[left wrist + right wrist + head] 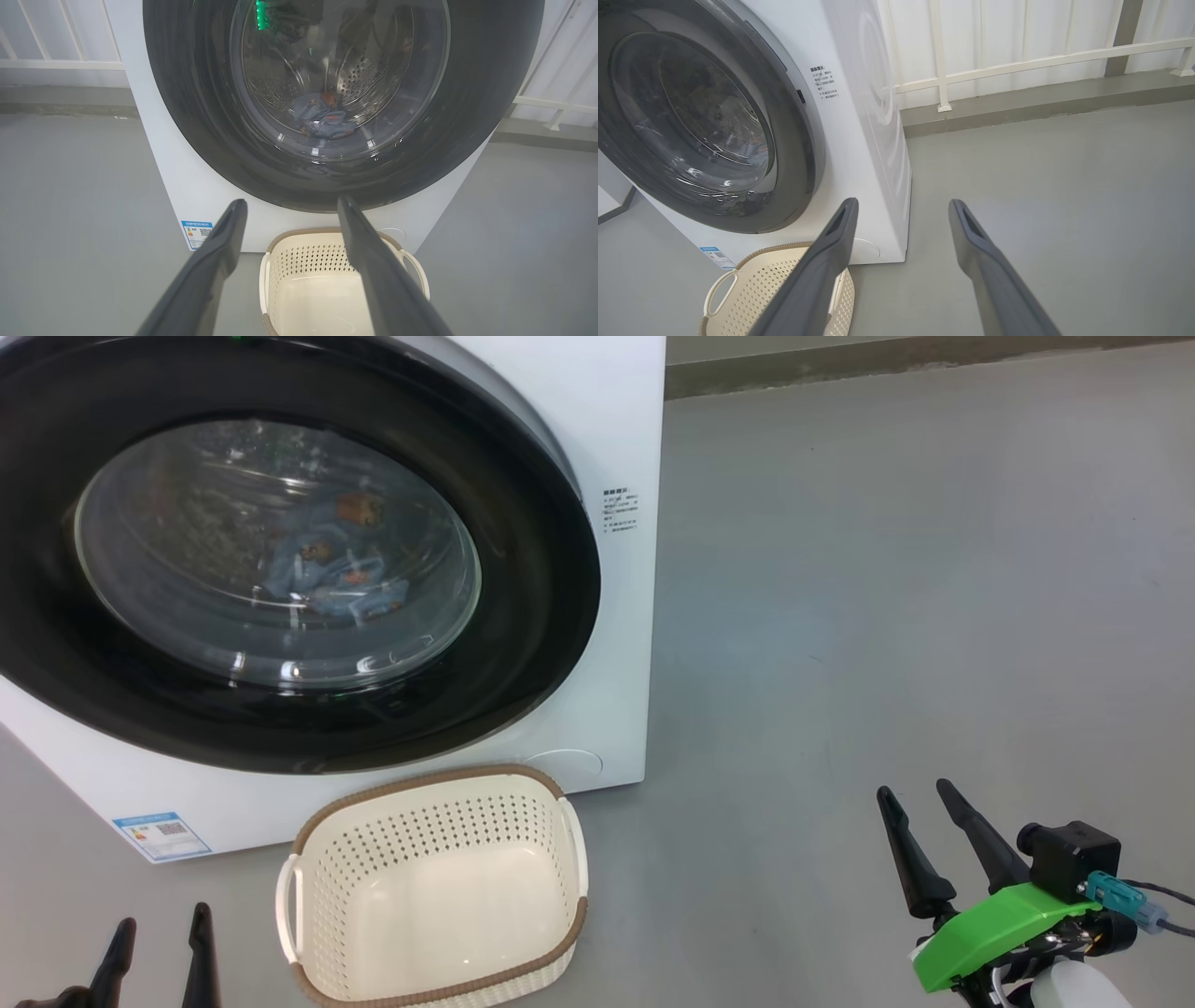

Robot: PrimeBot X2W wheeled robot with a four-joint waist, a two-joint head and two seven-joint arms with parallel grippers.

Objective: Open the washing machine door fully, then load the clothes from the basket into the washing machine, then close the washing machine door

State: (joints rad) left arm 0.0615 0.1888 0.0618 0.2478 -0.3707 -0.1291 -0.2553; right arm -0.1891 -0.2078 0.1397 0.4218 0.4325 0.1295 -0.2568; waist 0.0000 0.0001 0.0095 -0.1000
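Observation:
The white washing machine (616,420) stands at the left, its round black door (523,644) lying flat against the front. Through the glass porthole I see the light blue bear-print clothes (331,565) inside the drum, clothes (322,119) also in the left wrist view. The cream basket (434,887) with a brown rim sits on the floor before the machine, with nothing in it. My left gripper (159,926) is open at the lower left, left of the basket. My right gripper (920,791) is open at the lower right, well away from the machine.
Grey floor (887,616) stretches to the right of the machine. A white railing (1017,60) and a low kerb run along the back. A blue label (161,835) sits low on the machine's front.

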